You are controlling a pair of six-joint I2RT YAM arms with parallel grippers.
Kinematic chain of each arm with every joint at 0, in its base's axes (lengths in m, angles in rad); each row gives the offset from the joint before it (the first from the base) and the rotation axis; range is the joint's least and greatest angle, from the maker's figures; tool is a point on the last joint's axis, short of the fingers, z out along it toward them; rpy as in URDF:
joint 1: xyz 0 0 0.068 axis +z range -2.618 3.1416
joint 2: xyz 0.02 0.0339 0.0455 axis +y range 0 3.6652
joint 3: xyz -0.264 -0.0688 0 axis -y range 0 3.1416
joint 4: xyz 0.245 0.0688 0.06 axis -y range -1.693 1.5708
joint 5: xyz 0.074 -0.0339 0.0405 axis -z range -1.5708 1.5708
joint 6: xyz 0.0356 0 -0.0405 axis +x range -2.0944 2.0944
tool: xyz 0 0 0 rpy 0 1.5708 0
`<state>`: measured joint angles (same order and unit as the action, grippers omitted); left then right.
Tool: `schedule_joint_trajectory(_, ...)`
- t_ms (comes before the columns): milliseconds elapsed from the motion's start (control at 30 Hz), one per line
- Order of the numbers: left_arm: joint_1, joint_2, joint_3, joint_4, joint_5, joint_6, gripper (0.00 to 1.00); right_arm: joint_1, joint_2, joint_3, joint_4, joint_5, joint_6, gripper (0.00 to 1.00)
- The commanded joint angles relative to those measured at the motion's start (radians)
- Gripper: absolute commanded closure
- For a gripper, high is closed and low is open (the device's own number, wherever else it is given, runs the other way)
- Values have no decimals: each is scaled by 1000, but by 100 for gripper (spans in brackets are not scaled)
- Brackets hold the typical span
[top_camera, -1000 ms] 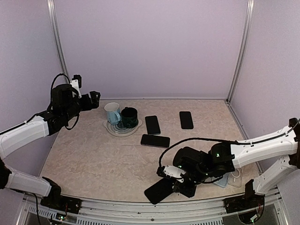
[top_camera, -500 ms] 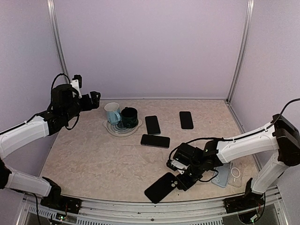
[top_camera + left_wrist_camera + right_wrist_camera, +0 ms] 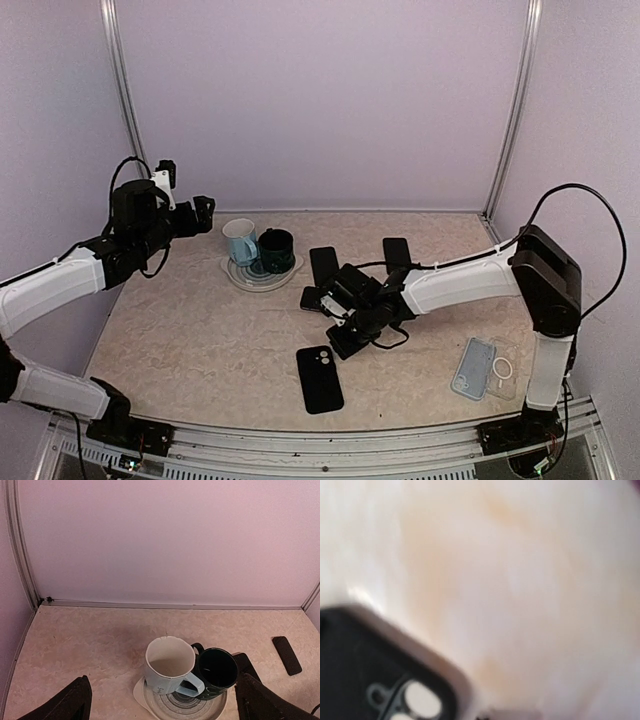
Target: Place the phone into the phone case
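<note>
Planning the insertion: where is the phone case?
In the top view, the phone case lies at the table's front middle.

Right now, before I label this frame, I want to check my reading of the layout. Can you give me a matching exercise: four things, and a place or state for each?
Things:
1. clear phone case
2. pale mug
3. black phone case
4. left gripper

Places or states:
A. on the plate
B. raised at the left, open
C. front right of the table
D. front middle of the table

Pairs: 1-C, 2-A, 3-D, 4-B
</note>
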<state>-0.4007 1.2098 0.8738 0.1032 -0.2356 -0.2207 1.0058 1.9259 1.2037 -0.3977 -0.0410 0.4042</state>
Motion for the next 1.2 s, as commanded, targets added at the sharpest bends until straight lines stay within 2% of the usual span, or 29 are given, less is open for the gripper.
schedule_joint_trajectory(0,-12,-2,-10,4,-27,26,1,-1,11,89,-76,92,-66,100)
schedule_joint_trajectory(100,-17,-9,-12,4,-33,31,1,9,-55,54,-129,138,-22,100)
schedule_joint_trajectory(133,-17,-9,-11,5,-34,32,1,18,-77,38,-144,146,-2,95)
schedule_joint_trajectory(200,-19,-10,-11,4,-34,32,1,51,-102,15,-158,160,54,81)
schedule_joint_trajectory(267,-18,-12,-11,4,-41,35,1,93,-103,11,-149,133,99,63)
schedule_joint_trajectory(333,-22,-13,-10,3,-50,39,1,115,-91,5,-122,87,145,36)
schedule_joint_trajectory(367,-26,-14,-8,1,-54,40,1,118,-84,-1,-106,74,162,34)
schedule_joint_trajectory(467,-53,-21,-3,-3,-94,46,1,120,-58,-4,-82,58,190,44)
schedule_joint_trajectory(600,-138,-6,37,-59,-224,54,1,124,-4,37,-140,107,202,47)
schedule_joint_trajectory(667,-180,10,60,-91,-251,49,1,127,15,41,-144,111,201,56)
schedule_joint_trajectory(767,-208,32,75,-139,-184,-3,1,128,37,43,-128,104,210,71)
schedule_joint_trajectory(900,-208,9,31,-78,-72,-44,1,111,52,52,-145,151,207,88)
schedule_joint_trajectory(1000,-208,-1,1,-38,-46,-43,1,75,51,72,-167,191,180,92)
schedule_joint_trajectory(1167,-207,7,0,-59,-71,-11,1,33,35,89,-136,192,111,92)
